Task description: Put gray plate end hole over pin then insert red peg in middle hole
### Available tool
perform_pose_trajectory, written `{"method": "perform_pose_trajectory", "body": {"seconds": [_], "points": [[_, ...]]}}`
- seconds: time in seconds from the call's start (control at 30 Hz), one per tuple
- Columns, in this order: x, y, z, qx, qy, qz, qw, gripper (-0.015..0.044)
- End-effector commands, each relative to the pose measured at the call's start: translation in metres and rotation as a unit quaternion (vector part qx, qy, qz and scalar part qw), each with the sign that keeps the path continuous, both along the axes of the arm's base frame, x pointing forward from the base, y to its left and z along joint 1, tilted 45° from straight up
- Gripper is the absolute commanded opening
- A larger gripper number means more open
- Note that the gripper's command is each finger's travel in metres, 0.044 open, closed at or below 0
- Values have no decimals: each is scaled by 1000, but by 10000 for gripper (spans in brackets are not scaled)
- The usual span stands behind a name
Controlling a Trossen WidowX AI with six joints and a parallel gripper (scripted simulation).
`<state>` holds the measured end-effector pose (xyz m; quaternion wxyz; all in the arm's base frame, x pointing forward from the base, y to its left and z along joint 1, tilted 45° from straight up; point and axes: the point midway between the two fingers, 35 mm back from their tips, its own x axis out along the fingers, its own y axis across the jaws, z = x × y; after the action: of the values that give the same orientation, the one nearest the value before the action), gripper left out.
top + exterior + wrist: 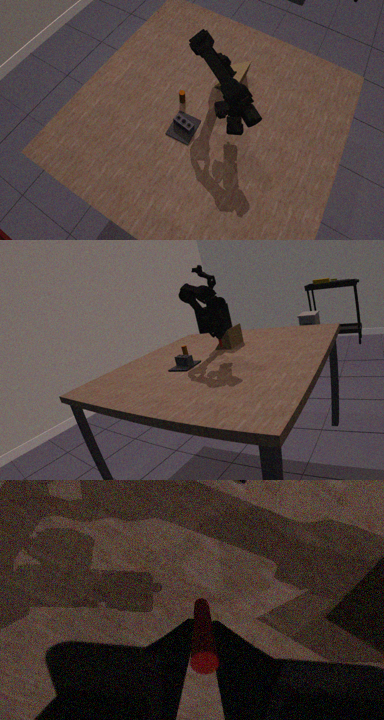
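Observation:
A gray plate (186, 123) (184, 356) with three holes in a row lies level on top of the dark base (173, 134) (178, 369). I cannot make out the pin at this size. My gripper (220, 338) (202, 625) is shut on the red peg (220, 343) (202, 640), with one finger on each side of it. The peg is nearly upright, its lower end just above the table and well to the right of the base. In the top view the arm hides the fingertips and the peg.
An orange cylinder (182, 96) (184, 349) stands behind the base. A tan wedge-shaped block (241, 69) (233, 337) stands close to the arm, just right of the gripper in the exterior view. The arm's shadow falls across the wooden table (127, 158) (158, 398).

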<state>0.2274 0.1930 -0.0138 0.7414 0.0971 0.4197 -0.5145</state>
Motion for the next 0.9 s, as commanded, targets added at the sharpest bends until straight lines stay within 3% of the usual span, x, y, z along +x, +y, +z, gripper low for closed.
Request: {"method": "perform_pose_trajectory", "body": {"seconds": [0.0,0.87], "points": [[7,-5,7,1,0,2,1000,0],[55,-42,56,8,0,4,1000,0]]}}
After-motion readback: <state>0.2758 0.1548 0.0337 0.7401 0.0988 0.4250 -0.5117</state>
